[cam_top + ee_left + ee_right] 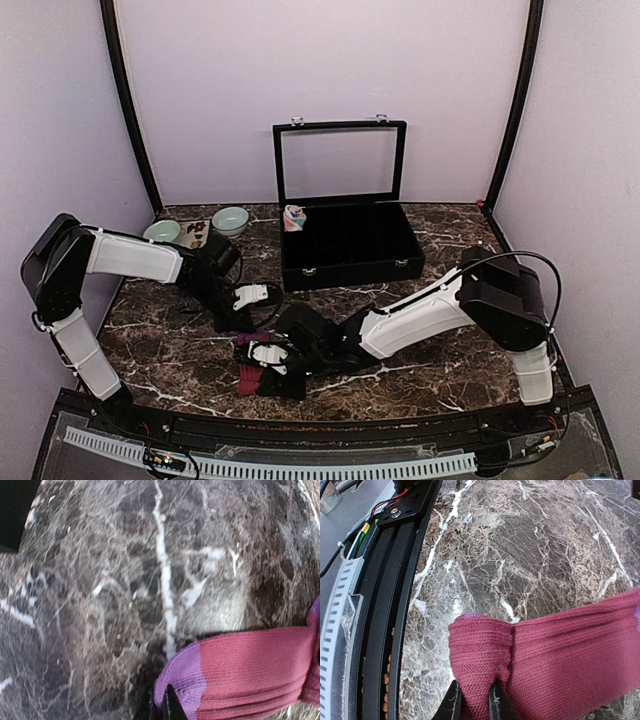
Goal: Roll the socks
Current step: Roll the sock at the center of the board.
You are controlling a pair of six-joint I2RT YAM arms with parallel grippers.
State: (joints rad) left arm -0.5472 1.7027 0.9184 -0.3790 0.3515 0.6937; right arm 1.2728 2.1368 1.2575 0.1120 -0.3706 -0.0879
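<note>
Maroon sock [560, 655] lies near the table's [450, 380] front edge. Your right gripper [474, 700] pinches its folded end, jaws almost closed; roll it tight and even. Left gripper [250, 296] sits by the purple toe [180, 680] (its jaws can't be made out). Farther back, pink sock [294, 217] rests at the case's [350, 262] back-left corner.

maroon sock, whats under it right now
Marble table shows all round the maroon sock, which lies on it. The right gripper has its jaws pinched on a folded end. Whatever is beneath the fabric is covered.
</note>
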